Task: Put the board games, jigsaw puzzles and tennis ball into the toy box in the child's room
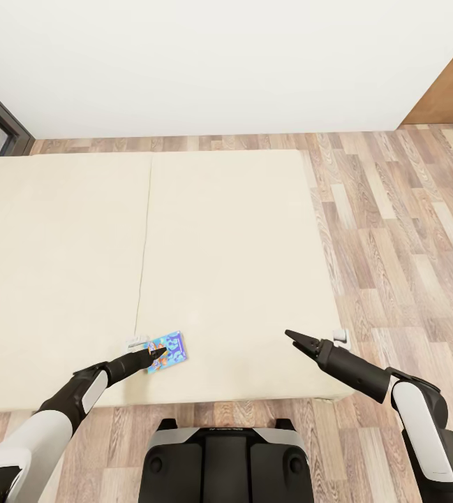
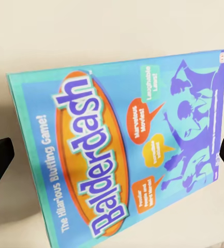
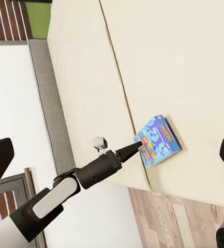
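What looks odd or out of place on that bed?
Only the small blue board game: it lies alone near the mattress's front edge, turned askew to it. The left gripper's fingers are at the box. Nothing looks spilled or damaged.

The bed (image 1: 226, 265) carries a plain beige mattress split by one long seam running away from the robot, and it stands on a wood-plank floor (image 1: 394, 230) that shows past its far edge and along the side by the right gripper (image 1: 297, 340). One thing lies on the mattress: a small blue board game (image 1: 167, 351), printed "Balderdash", lying flat near the edge closest to the robot and just beside the seam. It sits directly at the tips of the left gripper (image 1: 158, 354), whose two fingers stand wide apart to either side of the box in the left wrist view, and well apart from the right gripper.
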Tool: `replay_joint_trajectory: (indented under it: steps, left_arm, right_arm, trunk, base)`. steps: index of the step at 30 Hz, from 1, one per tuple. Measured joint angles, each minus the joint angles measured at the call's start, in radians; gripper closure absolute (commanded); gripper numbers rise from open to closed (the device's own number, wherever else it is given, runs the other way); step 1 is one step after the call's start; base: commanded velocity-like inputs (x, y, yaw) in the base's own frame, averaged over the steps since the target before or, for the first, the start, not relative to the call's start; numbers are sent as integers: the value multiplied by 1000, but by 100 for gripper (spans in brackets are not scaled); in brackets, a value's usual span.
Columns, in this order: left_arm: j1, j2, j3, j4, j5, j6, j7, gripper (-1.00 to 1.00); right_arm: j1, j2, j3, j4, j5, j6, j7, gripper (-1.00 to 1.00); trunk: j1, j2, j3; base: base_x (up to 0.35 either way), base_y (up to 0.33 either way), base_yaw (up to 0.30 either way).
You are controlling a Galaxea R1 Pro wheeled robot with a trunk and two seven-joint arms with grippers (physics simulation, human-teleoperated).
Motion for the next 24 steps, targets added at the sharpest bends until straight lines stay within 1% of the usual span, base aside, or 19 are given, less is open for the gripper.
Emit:
replay_joint_trajectory:
  steps: [12,24]
  left_arm:
    - [0,0,0,0,0,0,0,-100]
    - [0,0,-1,0,0,0,0,-100]
  right_arm:
    - [0,0,0,0,4,-2,-1,-100]
    - [0,0,0,0,4,-2,-1,-100]
  trunk:
    - [0,0,0]
    - [0,0,0]
  base:
    - [0,-3,0]
    - [0,-63,0]
